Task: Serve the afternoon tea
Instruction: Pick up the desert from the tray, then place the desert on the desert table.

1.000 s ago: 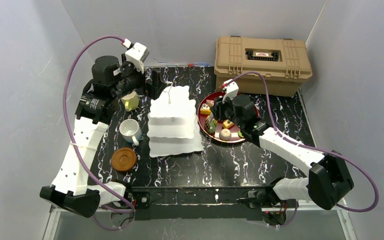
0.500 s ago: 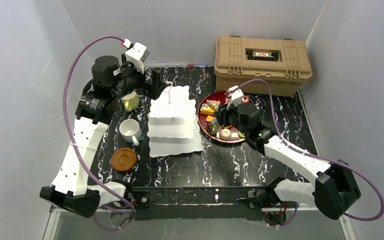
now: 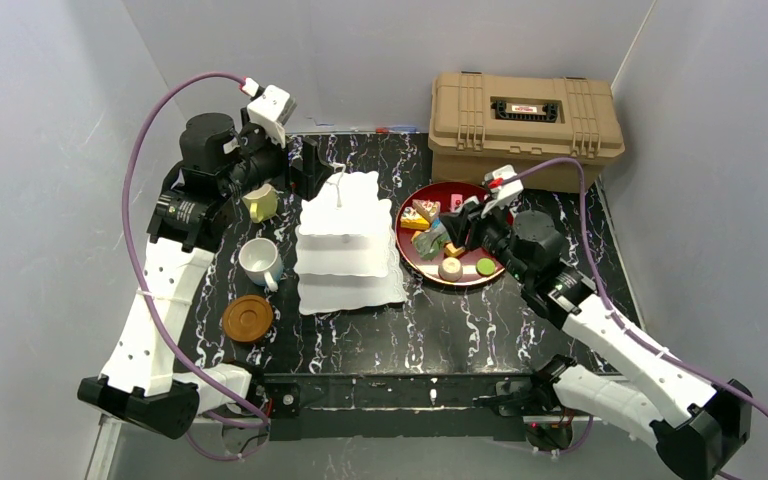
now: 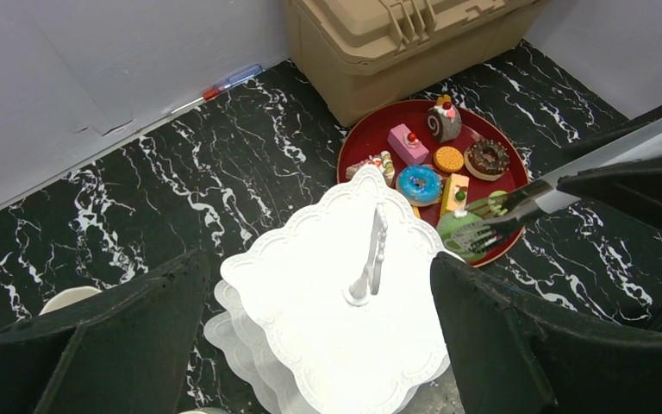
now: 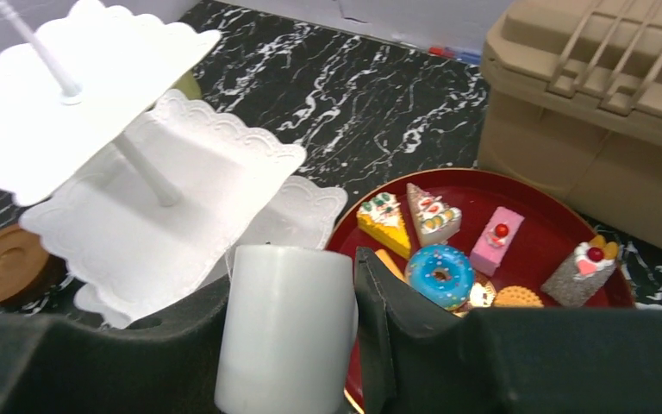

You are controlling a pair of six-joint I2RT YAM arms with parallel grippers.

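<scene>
The white three-tier cake stand (image 3: 345,235) stands mid-table with bare tiers. Toy pastries lie on a red tray (image 3: 457,284) to its right, among them a blue doughnut (image 5: 438,274). My right gripper (image 3: 446,232) hangs over the tray's left part. In the right wrist view it (image 5: 291,285) is shut on a pale cylindrical pastry (image 5: 284,328), whose top looks green in the left wrist view (image 4: 464,229). My left gripper (image 3: 300,165) is open and empty behind the stand (image 4: 345,328), beside the yellow-green mug (image 3: 260,202). The white mug (image 3: 258,260) and a brown coaster (image 3: 246,317) sit left of the stand.
The tan ribbed case (image 3: 525,125) stands at the back right, just behind the tray. Grey walls close in the table on the left, back and right. The black marble tabletop (image 3: 480,330) runs in front of the stand and tray.
My right arm has drawn back to the right, and its gripper has come up off the tray holding the pale pastry. The left arm has barely moved.
</scene>
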